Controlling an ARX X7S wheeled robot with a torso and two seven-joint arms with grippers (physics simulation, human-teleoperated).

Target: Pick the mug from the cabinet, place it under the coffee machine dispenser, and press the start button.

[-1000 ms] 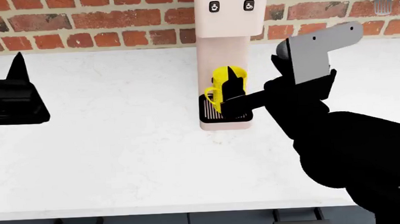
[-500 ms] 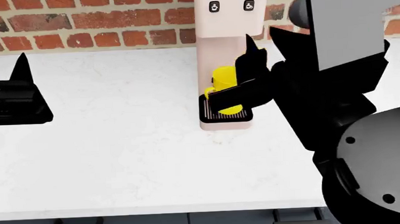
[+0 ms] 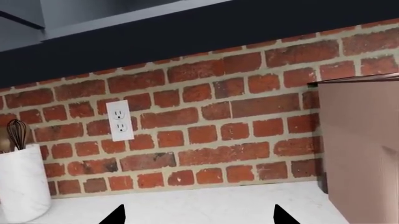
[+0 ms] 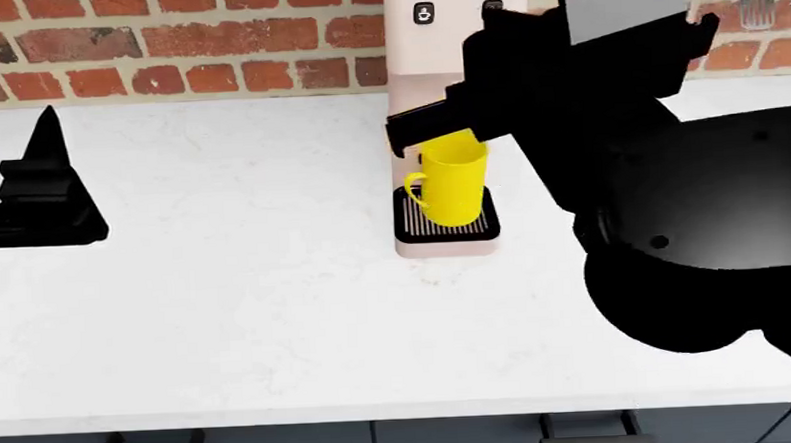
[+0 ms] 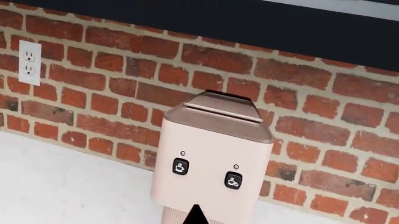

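Yellow mug (image 4: 456,182) upright on drip tray (image 4: 484,221), just below right fingers (image 4: 412,131) (opening unclear; left fingers (image 3: 118,215) spread, empty)

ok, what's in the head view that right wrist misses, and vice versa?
Head view only: the yellow mug standing on the black drip tray, the left end effector off to the side, and the right arm. Right wrist only: a wall outlet. Both: the coffee machine, its two cup buttons and the brick wall.
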